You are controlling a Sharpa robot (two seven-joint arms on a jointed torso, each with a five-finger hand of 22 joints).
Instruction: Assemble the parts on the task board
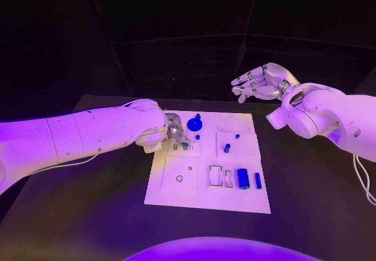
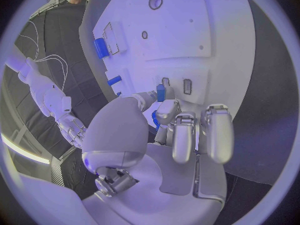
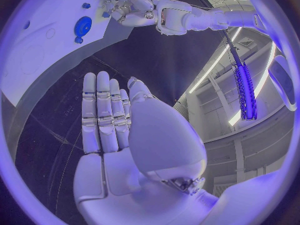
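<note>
The white task board (image 1: 205, 193) lies in the middle of the black table. My left hand (image 1: 174, 132) hangs over its far left corner and pinches a small blue part (image 2: 160, 92) between thumb and finger, just above two small slots (image 2: 187, 86). My right hand (image 1: 262, 81) is raised beyond the board's far right corner, fingers slightly bent and close together, holding nothing. On the board I see a round blue disc (image 1: 194, 124), a short blue peg (image 1: 227, 147), a blue cylinder (image 1: 243, 178) and a thin blue bar (image 1: 258, 180).
A rectangular frame recess (image 1: 215, 175) and a round hole (image 1: 179, 178) sit in the board's near half. White cables (image 1: 362, 179) hang by my right arm at the table's right side. Black table (image 1: 86, 206) surrounds the board.
</note>
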